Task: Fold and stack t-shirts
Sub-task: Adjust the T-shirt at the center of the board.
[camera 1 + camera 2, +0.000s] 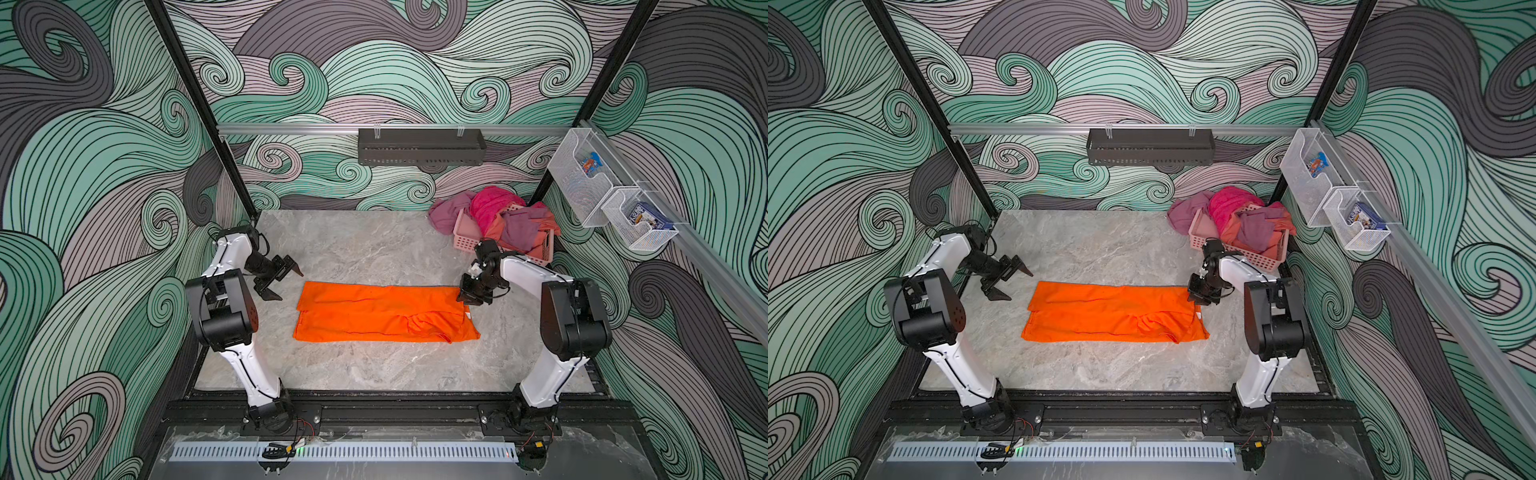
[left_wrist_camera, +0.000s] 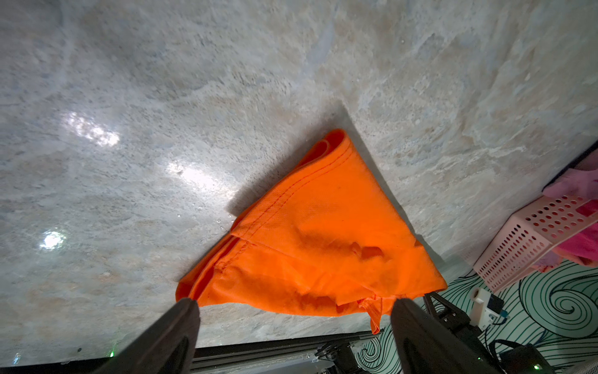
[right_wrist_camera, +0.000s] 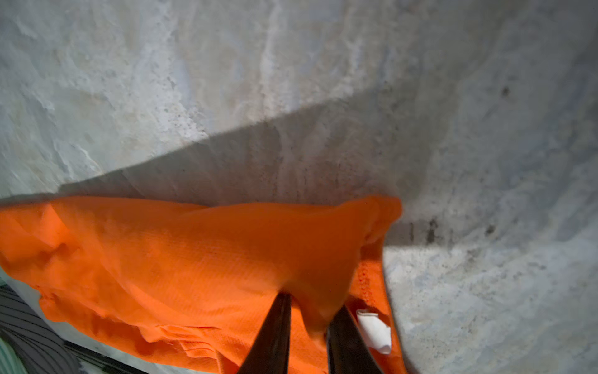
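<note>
Black right gripper [image 3: 312, 302] is seen clamped on folded bright orange cloth t-shirt [image 1: 374, 316]; left gripper [image 1: 288, 286] is held agape.

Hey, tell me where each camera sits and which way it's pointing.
Both top views: high over the arms' bases, looking down at the table; both arms show.
Left wrist: behind the open left claw, facing the orange t-shirt.
Right wrist: behind the right claw, shut on that shirt's edge.
Shared: the orange t-shirt, in every view.
</note>
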Available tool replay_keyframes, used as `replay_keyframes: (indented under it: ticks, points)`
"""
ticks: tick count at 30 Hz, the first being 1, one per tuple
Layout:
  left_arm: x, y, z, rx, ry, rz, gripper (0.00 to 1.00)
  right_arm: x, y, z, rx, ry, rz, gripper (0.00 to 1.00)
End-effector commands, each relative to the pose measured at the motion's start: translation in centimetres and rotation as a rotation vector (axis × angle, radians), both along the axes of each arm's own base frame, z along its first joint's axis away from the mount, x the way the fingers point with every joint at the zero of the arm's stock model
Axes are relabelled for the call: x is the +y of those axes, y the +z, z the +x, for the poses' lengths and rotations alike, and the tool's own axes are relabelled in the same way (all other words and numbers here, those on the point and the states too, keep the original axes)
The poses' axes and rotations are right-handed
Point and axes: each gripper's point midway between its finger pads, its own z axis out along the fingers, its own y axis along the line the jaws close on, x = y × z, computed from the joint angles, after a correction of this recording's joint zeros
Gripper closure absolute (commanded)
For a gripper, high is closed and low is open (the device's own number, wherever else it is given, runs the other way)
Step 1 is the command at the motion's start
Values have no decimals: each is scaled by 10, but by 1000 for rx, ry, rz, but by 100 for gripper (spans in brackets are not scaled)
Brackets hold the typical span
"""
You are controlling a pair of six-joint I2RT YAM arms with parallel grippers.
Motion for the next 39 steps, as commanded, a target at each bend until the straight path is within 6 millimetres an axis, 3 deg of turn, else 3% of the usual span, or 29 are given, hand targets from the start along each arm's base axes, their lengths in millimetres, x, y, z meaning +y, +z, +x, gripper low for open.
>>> replay_keyframes:
  ticks: [1,3,9,20,26,32,33,34,35,37,39]
  points:
    - [-1,1,-5,28,-9,7,4,6,12,20,-53,14,30,93]
    - [-1,0,-5,30,-11,5,6,8,19,31,-84,28,23,100]
    - [-4,-1,-3,29,-11,-8,14,20,26,70,-133,54,30,100]
    - [-5,-1,-10,47,-15,-1,14,51,9,132,-154,138,12,100]
    - [-5,0,-14,58,-17,1,14,72,19,175,-238,247,-82,100]
    - [-11,10,-11,12,-47,6,14,97,50,221,-405,311,-108,100]
    - [-11,11,-12,11,-50,8,14,99,54,226,-424,316,-102,97]
    - [-12,12,-12,10,-51,9,14,102,57,232,-444,323,-97,79]
    - [-13,12,-13,10,-53,11,14,104,60,236,-463,330,-97,52]
    - [-15,11,-14,11,-55,11,14,108,68,244,-504,352,-104,16]
    - [-18,11,-15,14,-63,10,14,110,78,247,-534,363,-115,9]
